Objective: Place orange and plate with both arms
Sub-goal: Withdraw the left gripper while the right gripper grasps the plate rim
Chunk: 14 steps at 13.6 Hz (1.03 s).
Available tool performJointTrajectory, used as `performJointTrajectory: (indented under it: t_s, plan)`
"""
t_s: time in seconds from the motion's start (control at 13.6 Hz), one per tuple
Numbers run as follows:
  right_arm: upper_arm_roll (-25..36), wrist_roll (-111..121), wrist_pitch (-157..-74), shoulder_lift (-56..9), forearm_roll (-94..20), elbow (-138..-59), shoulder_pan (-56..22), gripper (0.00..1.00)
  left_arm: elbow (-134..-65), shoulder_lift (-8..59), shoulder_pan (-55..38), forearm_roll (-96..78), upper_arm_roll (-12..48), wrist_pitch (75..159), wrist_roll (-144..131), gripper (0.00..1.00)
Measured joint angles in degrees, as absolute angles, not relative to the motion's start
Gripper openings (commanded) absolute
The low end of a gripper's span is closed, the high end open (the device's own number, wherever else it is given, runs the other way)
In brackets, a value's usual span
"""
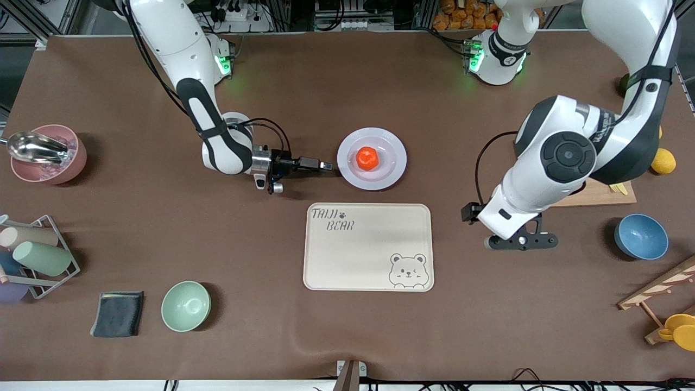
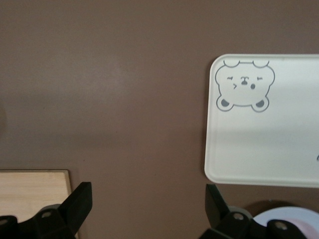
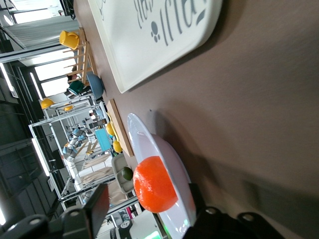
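The orange lies in the middle of the lavender-white plate, which stands on the table farther from the front camera than the bear tray. My right gripper lies low and level at the plate's rim on the right arm's side, open, holding nothing. In the right wrist view the orange and the plate's rim show between its spread fingers. My left gripper hangs open and empty over bare table between the tray and the blue bowl. Its fingers stand wide apart, and the plate's edge shows there too.
The beige bear tray lies nearer the front camera than the plate. A wooden board, a lemon and a blue bowl are at the left arm's end. A green bowl, a dark cloth, a cup rack and a pink bowl are at the right arm's end.
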<state>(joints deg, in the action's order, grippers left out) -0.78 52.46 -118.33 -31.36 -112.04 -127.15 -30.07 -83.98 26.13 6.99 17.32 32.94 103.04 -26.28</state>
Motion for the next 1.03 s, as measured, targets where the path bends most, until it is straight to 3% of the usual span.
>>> performJointTrajectory:
  t_s: [0.15, 0.44, 0.66, 0.81, 1.03]
  plan:
    - [-0.79, 53.97, -118.80, -31.59, -114.03, -127.12, -32.03, 0.57, -84.30, 24.14, 6.12, 15.23, 30.82, 102.15, -24.03, 1.00]
    - [-0.58, 57.26, -119.06, -33.72, -114.82, -126.71, -32.77, 0.57, -89.38, 15.44, 2.38, 9.40, 21.12, 100.64, -15.94, 1.00]
    - [-0.55, 58.15, -118.85, -34.88, -115.73, -126.27, -32.80, 0.47, -93.18, 9.10, -3.00, 6.30, 12.30, 97.67, -10.68, 1.00]
    - [-0.64, 58.92, -118.81, -34.96, -116.15, -126.26, -33.02, 0.27, -93.81, 6.70, -5.06, 6.09, 9.27, 95.78, -8.45, 1.00]
    - [-0.71, 59.43, -118.81, -35.24, -116.79, -126.24, -33.85, 0.23, -93.88, 2.90, -5.62, 5.17, 6.33, 92.42, -3.59, 1.00]
